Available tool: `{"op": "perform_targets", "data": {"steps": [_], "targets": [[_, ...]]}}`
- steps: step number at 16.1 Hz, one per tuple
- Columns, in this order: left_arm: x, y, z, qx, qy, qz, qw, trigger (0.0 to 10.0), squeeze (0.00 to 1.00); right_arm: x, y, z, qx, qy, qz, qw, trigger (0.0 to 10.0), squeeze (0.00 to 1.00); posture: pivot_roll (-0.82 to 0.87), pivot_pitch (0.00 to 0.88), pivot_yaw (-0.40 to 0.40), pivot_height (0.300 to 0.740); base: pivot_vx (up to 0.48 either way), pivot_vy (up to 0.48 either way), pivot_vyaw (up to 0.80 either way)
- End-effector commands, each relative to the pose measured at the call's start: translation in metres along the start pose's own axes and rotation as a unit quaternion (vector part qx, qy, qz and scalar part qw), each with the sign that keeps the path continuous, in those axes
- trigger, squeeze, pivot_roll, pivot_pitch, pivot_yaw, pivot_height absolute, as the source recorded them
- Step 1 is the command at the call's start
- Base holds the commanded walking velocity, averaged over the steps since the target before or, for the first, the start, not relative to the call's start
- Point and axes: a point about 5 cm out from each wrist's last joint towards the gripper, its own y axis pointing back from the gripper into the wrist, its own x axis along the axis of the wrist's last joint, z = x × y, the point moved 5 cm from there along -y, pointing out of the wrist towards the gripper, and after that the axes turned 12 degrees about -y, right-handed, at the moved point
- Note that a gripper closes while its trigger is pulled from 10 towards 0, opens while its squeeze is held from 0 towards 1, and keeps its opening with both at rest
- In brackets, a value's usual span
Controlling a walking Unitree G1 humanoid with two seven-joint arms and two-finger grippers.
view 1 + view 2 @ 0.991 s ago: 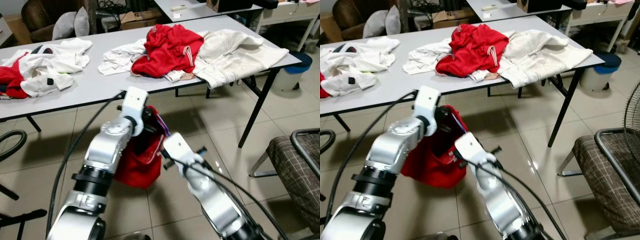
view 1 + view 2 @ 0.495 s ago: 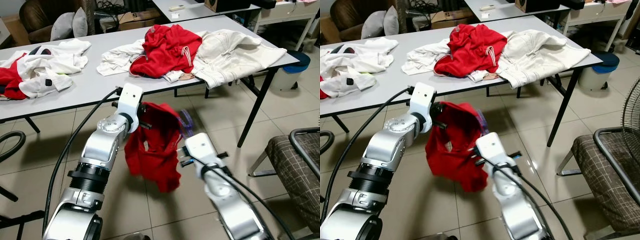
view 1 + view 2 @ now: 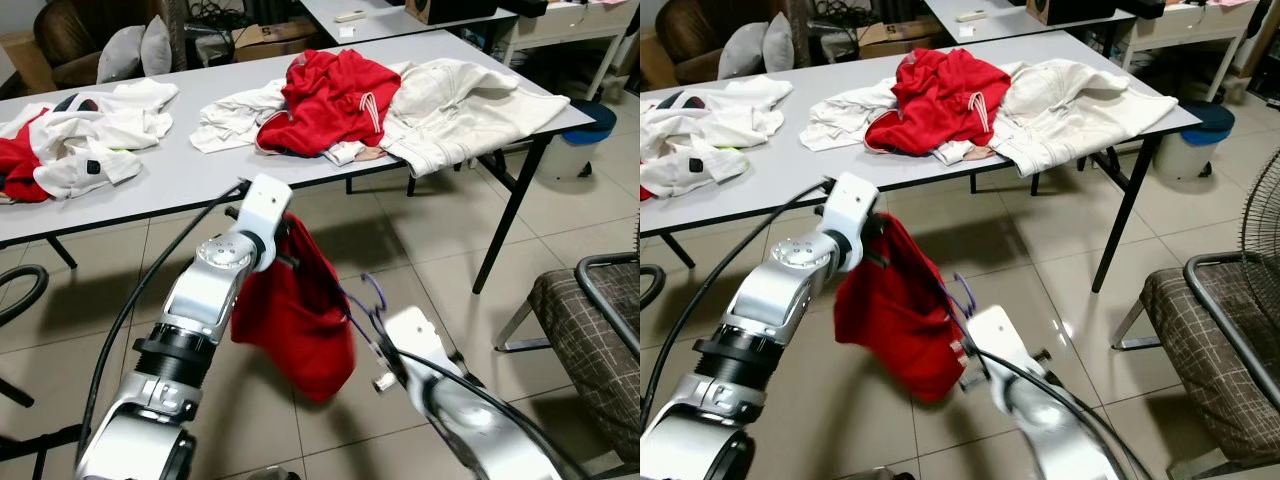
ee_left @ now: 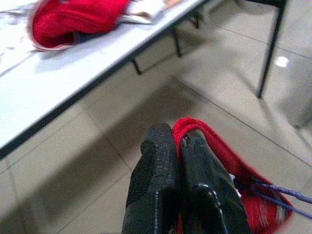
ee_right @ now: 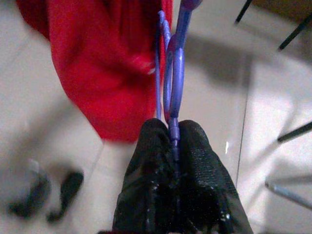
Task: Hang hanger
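A long grey tabletop on black legs crosses the room, strewn with heaps of white, red and cream clothing. Beyond it stands a second table with a cardboard box on the floor beside it. A brown armchair with grey cushions sits in the far left corner. The floor is pale glossy tile, catching glints of overhead light. At the right stand a plaid-seated chair with a metal frame, a blue-lidded bin, and a fan grille.
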Motion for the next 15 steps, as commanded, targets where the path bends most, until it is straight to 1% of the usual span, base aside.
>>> {"op": "perform_targets", "data": {"steps": [1,2,3,4,5,6,7,8,9,10,12,14,15], "targets": [[0.001,0.003,0.003,-0.013,-0.005,0.001,1.0,0.0,0.0,-0.023,-0.001,0.006,0.002,-0.005,-0.044,0.999,10.0,0.0,-0.07,0.0,0.127,0.74,0.0,0.0,0.0],[0.001,0.004,0.006,-0.017,-0.005,0.0,1.0,0.0,0.0,-0.031,-0.001,0.012,-0.005,-0.004,-0.057,0.998,10.0,0.0,-0.07,0.0,0.127,0.74,0.0,0.0,0.0],[0.002,0.004,0.007,-0.019,-0.008,0.002,1.0,0.0,0.0,-0.04,-0.001,0.021,-0.013,-0.018,-0.073,0.997,10.0,0.0,-0.07,0.0,0.127,0.74,0.0,0.0,0.0],[0.004,0.004,0.006,-0.018,-0.011,0.003,1.0,0.0,0.0,-0.037,0.001,0.032,-0.024,-0.018,-0.061,0.998,10.0,0.0,-0.07,0.0,0.127,0.74,0.0,0.0,0.0],[0.004,0.004,0.004,-0.018,-0.017,0.002,1.0,0.0,0.0,-0.019,0.002,0.03,-0.005,-0.027,-0.017,0.999,10.0,0.0,-0.07,0.0,0.127,0.74,0.0,0.0,0.0],[0.005,0.004,0.004,-0.021,-0.018,0.005,1.0,0.0,0.0,-0.003,0.003,0.025,0.02,-0.045,0.025,0.998,10.0,0.0,-0.07,0.0,0.129,0.74,0.0,0.0,0.0],[0.006,0.004,0.005,-0.023,-0.017,0.007,1.0,0.0,0.0,0.004,0.003,0.022,0.032,-0.054,0.042,0.997,10.0,0.0,-0.07,0.0,0.129,0.74,0.0,0.0,0.0],[0.011,0.005,0.009,-0.035,-0.017,0.017,0.999,0.0,0.0,0.027,0.007,0.007,0.09,-0.074,0.099,0.988,10.0,0.0,-0.07,0.0,0.129,0.74,0.0,0.0,0.0],[0.014,0.006,0.012,-0.042,-0.017,0.023,0.999,0.0,0.0,0.043,0.014,-0.008,0.144,-0.078,0.134,0.977,10.0,0.0,-0.07,0.0,0.128,0.74,0.0,0.0,0.0],[0.016,0.006,0.013,-0.044,-0.018,0.028,0.998,0.0,0.0,0.049,0.021,-0.02,0.185,-0.071,0.147,0.969,10.0,0.0,-0.07,0.0,0.129,0.74,0.0,0.0,0.0],[0.02,0.007,0.013,-0.047,-0.017,0.035,0.998,0.0,0.0,0.048,0.026,-0.031,0.225,-0.061,0.148,0.961,10.0,0.0,-0.07,0.0,0.128,0.74,0.0,0.0,0.0],[0.025,0.009,0.013,-0.054,-0.027,0.051,0.997,0.0,0.0,0.046,0.024,-0.03,0.222,-0.059,0.144,0.963,10.0,0.0,-0.06,0.0,0.128,0.74,0.0,0.0,0.0],[0.035,0.013,0.019,-0.083,-0.038,0.08,0.993,0.0,0.0,0.043,0.02,-0.025,0.215,-0.062,0.14,0.965,10.0,0.0,-0.06,0.0,0.129,0.74,0.0,0.0,0.0]]}}
